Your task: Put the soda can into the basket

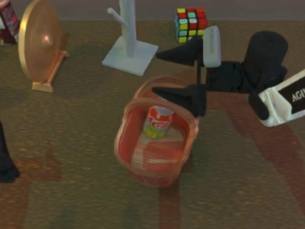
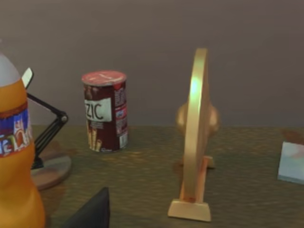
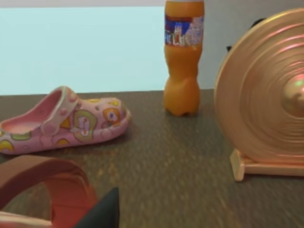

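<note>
Smooth orange-red plastic-like material forms the oval basket (image 1: 125, 143), which stands near the middle of the table and has an arched brown handle over it. Inside it, on the pale slatted floor, stands the small cylindrical soda can (image 1: 158, 121), red on the upper part with white letters, lime-green below and silver on top; it leans a little toward the far side of the basket. The can is free, nothing touches it.

The right gripper (image 1: 167, 74) hangs above the far right rim of the basket, with its two black fingers spread wide apart and holding nothing. One finger (image 1: 178, 55) points toward the white peg stand (image 1: 129, 47), the other lies over the handle of the basket. In the right wrist view a part of the handle (image 3: 42, 178) shows low in the picture, with one dark fingertip beside it.

The left arm (image 1: 5, 162) is parked at the left edge of the table; whether its pincer is open or closed I cannot tell.

Behind the basket stands a colourful puzzle cube (image 1: 190, 23), just beside the white stand. At the far left is a round golden disc on a wooden stand (image 1: 39, 43), and next to it a dark red and white snack tube (image 2: 105, 110). The wrist views also show an orange drink bottle (image 3: 183, 59) and a pink patterned clog shoe (image 3: 61, 121).
</note>
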### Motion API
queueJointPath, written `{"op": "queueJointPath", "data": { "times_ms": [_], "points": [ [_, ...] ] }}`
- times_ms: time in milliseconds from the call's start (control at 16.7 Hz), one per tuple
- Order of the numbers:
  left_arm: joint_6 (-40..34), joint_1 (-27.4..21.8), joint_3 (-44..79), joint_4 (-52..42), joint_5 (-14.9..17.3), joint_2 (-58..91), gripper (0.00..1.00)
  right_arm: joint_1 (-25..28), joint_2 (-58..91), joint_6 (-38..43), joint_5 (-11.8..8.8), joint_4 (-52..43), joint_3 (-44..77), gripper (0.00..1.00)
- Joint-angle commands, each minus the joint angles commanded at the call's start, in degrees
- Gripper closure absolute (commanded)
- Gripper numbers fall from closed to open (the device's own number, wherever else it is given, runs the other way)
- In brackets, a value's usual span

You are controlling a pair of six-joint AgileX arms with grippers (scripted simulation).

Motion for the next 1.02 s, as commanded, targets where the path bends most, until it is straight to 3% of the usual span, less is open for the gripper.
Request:
{"op": "queueJointPath", "data": {
  "times_ms": [300,480,720,1020],
  "points": [
    [0.2,-0.3,0.5,-0.4,0.1,0.5,0.00,-0.3,-0.5,0.0,0.3,-0.3,-0.3,0.00],
    [2.6,-2.6,4.9,-4.4,1.1,4.9,0.00,-1.1,-4.4,-0.2,2.7,-2.5,-3.4,0.00],
    [9.2,-8.0,17.4,-15.4,2.6,17.6,0.00,-3.4,-15.5,-0.7,9.4,-9.1,-11.7,0.00],
    [21.4,-16.3,40.4,-34.0,3.6,40.7,0.00,-7.5,-37.1,-1.6,21.2,-21.2,-25.7,0.00]
  ]
}}
